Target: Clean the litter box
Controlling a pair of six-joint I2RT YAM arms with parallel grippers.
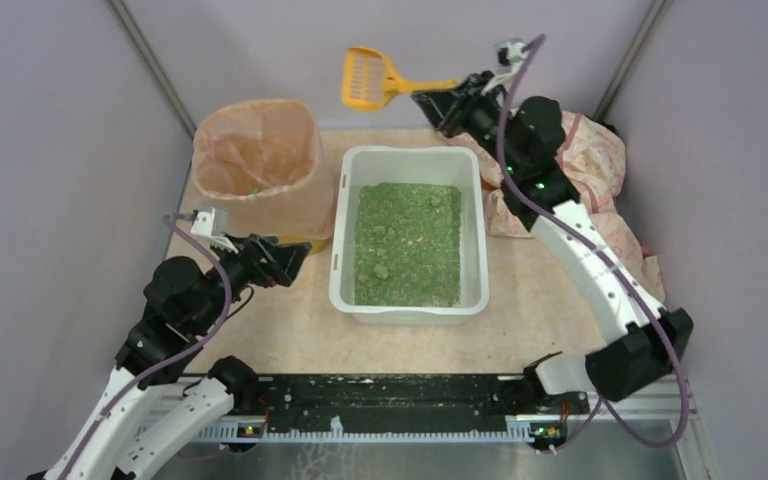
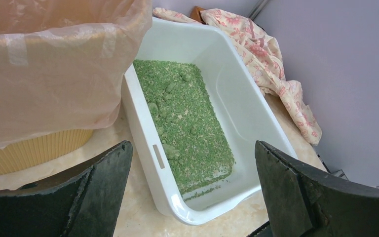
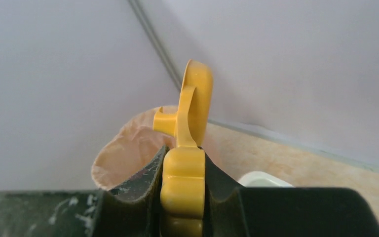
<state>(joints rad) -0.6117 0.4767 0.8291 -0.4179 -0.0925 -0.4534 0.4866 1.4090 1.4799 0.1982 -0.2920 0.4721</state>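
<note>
- Nearest the lens, at 6 o'clock of the top view, ran the black rail (image 1: 390, 405) bearing both arm bases.
- At 9 o'clock of the litter box (image 1: 410, 165) hovered the left gripper (image 1: 295, 256), jaws spread wide with nothing between them, near the foot of the bin (image 1: 260, 160).
- Mid-table (image 1: 290, 330) sat the litter box, green litter (image 1: 407, 243) with several clumps inside.
- Lined with a peach bag, the round bin stood just beside the box at 10 o'clock.
- Clamped on the yellow scoop (image 1: 365, 78) by its handle, the right gripper (image 3: 183, 158) held it in the air at 12 o'clock, beyond the box.
- Floral cloth (image 1: 600, 160) lay crumpled at 2 o'clock of the box, under the right arm.
</note>
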